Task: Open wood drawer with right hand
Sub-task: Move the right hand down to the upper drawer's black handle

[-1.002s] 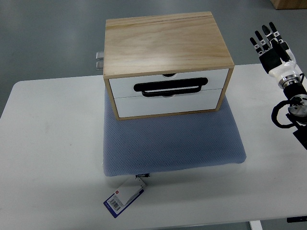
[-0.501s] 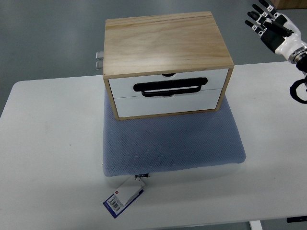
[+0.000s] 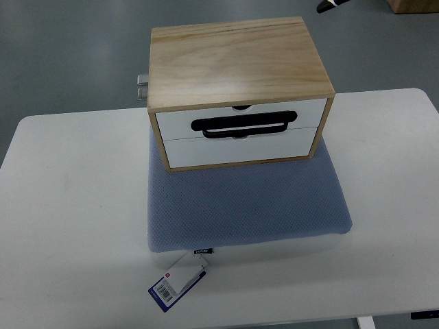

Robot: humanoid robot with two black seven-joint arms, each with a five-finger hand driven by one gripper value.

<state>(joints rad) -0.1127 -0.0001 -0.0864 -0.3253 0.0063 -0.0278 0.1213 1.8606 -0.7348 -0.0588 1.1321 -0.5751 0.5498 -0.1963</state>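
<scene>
Robot hand [image 3: 330, 5] mostly cut off above wood drawer [image 3: 240, 130].

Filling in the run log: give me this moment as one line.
wood drawer box: both drawers shut | black handle: untouched | blue cushion: under box | robot hand: none clearly visible

We see the table [image 3: 68, 205] filling the lower part of the view. On it, at the centre, lies a cushion [image 3: 247, 212], and on the cushion's 12 o'clock half stands the wood drawer box [image 3: 236, 68], its two drawer fronts facing 6 o'clock, one above the other. A handle [image 3: 243, 125] sits across their join. A tag [image 3: 176, 283] lies at the cushion's 7 o'clock corner.
</scene>
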